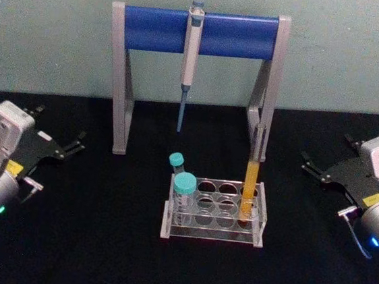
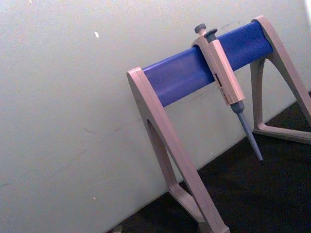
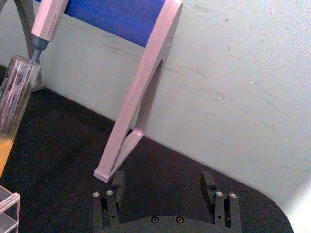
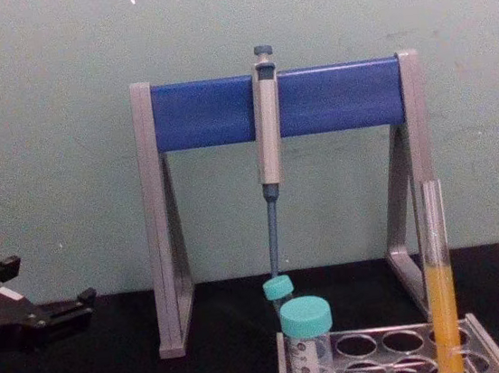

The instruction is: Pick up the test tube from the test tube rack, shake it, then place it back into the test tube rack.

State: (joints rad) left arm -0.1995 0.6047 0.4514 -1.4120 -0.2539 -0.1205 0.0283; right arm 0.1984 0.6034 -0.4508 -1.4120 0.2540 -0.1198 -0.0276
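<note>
The test tube (image 1: 249, 189), slim glass holding orange liquid, stands at the clear, round-holed test tube rack's (image 1: 211, 234) right end; left gripper (image 1: 59, 128) and right gripper (image 1: 326, 148) rest, fingers spread.

Test tube (image 4: 441, 295) upright at right end of test tube rack (image 4: 490, 353), two teal-capped tubes (image 4: 308, 347) at its left, pipette (image 4: 268, 134) hanging from blue-barred stand (image 4: 204, 113) behind, left hand (image 4: 50, 285) low at left edge.
</note>
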